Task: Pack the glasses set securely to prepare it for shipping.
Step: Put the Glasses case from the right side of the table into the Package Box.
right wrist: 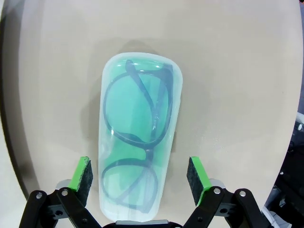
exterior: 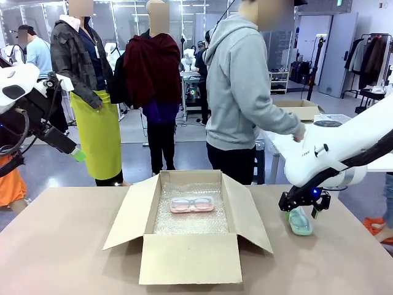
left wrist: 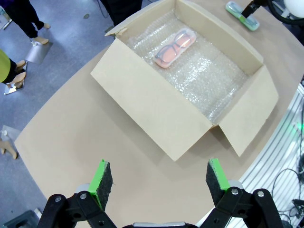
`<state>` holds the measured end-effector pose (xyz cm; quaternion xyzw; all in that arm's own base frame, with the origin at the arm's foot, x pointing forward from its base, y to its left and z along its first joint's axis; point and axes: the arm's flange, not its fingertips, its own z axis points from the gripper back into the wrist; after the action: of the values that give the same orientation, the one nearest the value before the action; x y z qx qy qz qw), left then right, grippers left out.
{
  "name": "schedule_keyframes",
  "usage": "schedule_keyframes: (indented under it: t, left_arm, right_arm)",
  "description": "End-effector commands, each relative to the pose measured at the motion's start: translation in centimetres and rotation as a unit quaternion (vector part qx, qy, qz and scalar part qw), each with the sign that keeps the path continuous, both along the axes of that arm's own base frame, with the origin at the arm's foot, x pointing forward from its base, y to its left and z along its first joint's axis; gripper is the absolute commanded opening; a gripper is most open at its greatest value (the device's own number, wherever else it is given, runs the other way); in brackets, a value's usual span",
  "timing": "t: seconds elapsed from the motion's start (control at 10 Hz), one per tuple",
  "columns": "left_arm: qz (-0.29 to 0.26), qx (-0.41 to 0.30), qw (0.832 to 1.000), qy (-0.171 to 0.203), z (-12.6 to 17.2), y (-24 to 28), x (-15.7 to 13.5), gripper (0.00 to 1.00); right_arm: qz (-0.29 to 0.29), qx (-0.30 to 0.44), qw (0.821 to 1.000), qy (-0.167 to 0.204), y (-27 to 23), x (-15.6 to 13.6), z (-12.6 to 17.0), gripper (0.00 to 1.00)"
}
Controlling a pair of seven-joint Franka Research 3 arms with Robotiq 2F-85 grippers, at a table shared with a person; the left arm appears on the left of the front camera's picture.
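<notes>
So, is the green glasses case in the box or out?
Out: the mint green glasses case lies on the table, right of the cardboard box.

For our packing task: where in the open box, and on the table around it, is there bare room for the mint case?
Free: bubble wrap between the pink case and the near wall of the box; table left of the box. Crowded: right of it, where the right gripper straddles the mint case.

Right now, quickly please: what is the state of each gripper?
Left gripper: open, holding nothing.
Right gripper: open, straddling the mint green case, not touching it.
</notes>
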<state>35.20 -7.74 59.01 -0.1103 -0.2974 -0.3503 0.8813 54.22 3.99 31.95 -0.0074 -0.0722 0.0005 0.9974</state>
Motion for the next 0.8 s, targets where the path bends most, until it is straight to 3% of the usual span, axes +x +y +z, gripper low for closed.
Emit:
schedule_keyframes:
  t: [0.0, 0.2, 0.3, 0.4, 0.5, 0.6, 0.7]
  left_arm:
    - [-0.005, -0.003, 1.000, -0.003, 0.28, 0.18, -0.03, 1.00]
    - [-0.005, -0.003, 1.000, -0.003, 0.28, 0.18, -0.03, 1.00]
    - [-0.005, -0.003, 1.000, -0.003, 0.28, 0.18, -0.03, 1.00]
    - [-0.005, -0.003, 1.000, -0.003, 0.28, 0.18, -0.03, 1.00]
    - [-0.005, -0.003, 1.000, -0.003, 0.28, 0.18, -0.03, 1.00]
    - [-0.005, -0.003, 1.000, -0.003, 0.28, 0.18, -0.03, 1.00]
    - [-0.005, -0.003, 1.000, -0.003, 0.28, 0.18, -0.03, 1.00]
  right_arm:
    - [-0.014, -0.019, 1.000, -0.008, 0.87, 0.22, -0.80, 0.98]
    - [-0.016, -0.018, 1.000, -0.008, 0.81, 0.12, -0.72, 0.78]
    - [-0.016, -0.017, 1.000, -0.005, 0.63, 0.07, -0.78, 0.78]
    - [-0.017, -0.016, 1.000, -0.003, 0.58, 0.15, -1.03, 0.58]
    - [-0.018, -0.015, 1.000, -0.003, 0.55, 0.19, -1.03, 0.68]
    - [-0.018, -0.014, 1.000, -0.004, 0.58, 0.19, -0.93, 0.39]
    - [-0.019, -0.013, 1.000, -0.002, 0.60, 0.17, -0.88, 0.49]
